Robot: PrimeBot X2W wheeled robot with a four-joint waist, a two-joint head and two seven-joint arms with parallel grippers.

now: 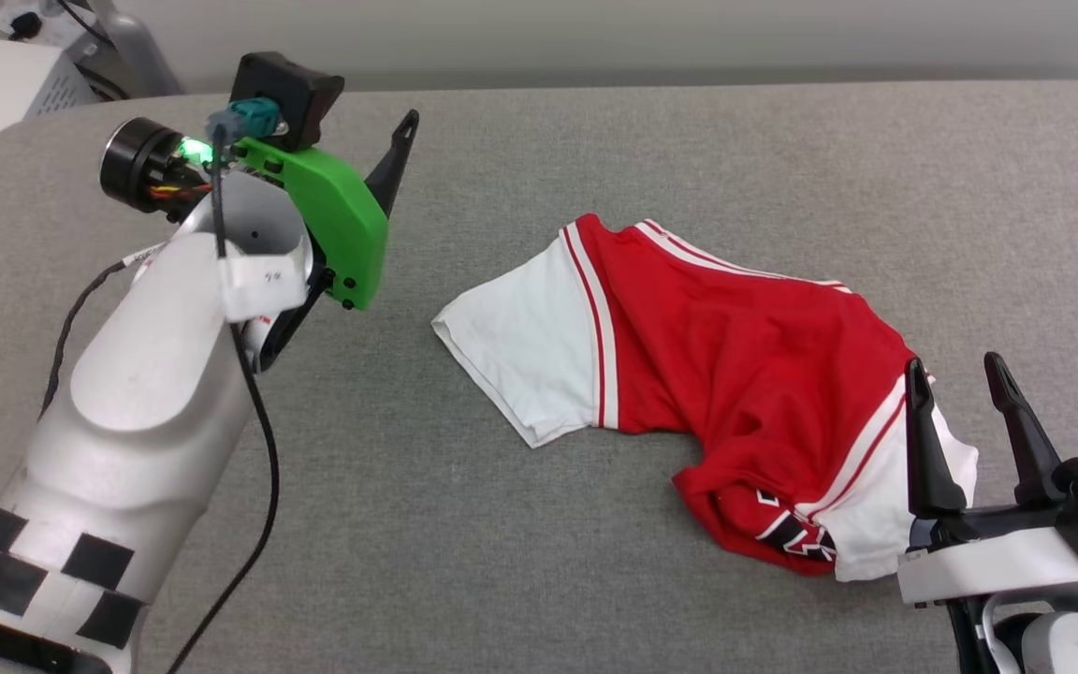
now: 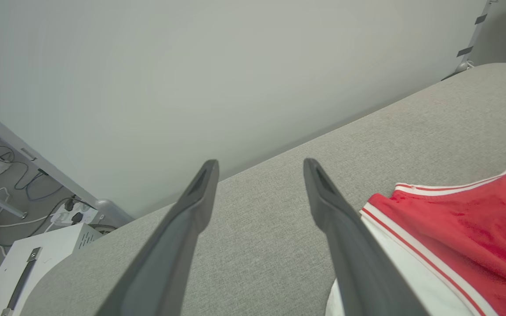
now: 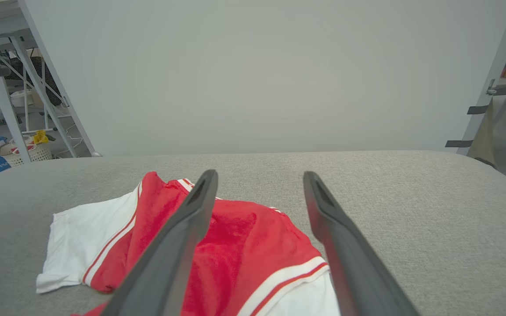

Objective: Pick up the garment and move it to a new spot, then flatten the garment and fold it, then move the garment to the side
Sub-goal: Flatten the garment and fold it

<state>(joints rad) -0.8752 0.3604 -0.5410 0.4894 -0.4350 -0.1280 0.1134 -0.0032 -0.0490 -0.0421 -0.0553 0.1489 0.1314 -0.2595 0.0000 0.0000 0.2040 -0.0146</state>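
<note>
The garment (image 1: 735, 365), a red jersey with white sleeves and striped trim, lies crumpled on the grey table (image 1: 595, 150), a bit of black print showing at its lower fold. My right gripper (image 1: 958, 370) hovers over the garment's right sleeve at the lower right, jaws open and holding nothing. In the right wrist view the garment (image 3: 244, 237) spreads below and between the open fingers (image 3: 191, 219). My left gripper (image 2: 259, 164) is raised at the table's far left, open and empty, with the garment's (image 2: 464, 228) white sleeve to its right.
The grey padded table (image 3: 411, 197) runs back to a pale wall. A white cabinet (image 2: 29, 259) with cables stands off the table's left corner. Metal racks and a basket (image 3: 20, 151) stand to the far left behind the table.
</note>
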